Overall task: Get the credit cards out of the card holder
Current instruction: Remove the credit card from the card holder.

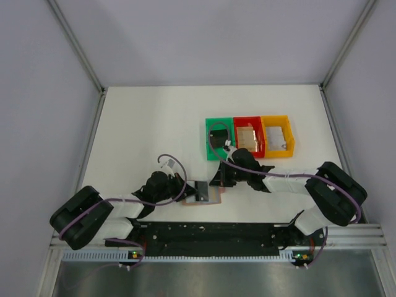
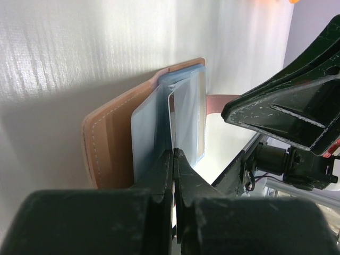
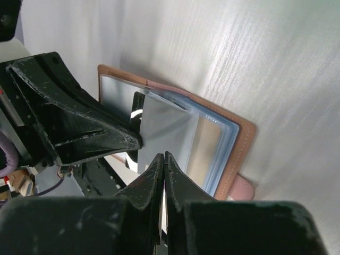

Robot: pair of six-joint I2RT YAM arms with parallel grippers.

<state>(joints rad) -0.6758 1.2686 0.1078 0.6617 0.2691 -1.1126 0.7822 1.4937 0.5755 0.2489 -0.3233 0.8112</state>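
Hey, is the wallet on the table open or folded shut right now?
Open. The wallet lies spread on the table, brown leather underneath, and its blue-grey pocket leaves fan upward in both wrist views.

— The small bifold leather card holder is showing reddish-brown outside, blue-grey inside; the thin flat credit card is gleaming grey.
— The rectangular plastic bins are glowing green, red, yellow.

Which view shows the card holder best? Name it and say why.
Right wrist: the card holder lies open, with its brown rim, blue-grey pockets and tab all visible. Left wrist shows the card holder close but at a steep angle, its pockets foreshortened. Top external shows the card holder tiny, with details unreadable.
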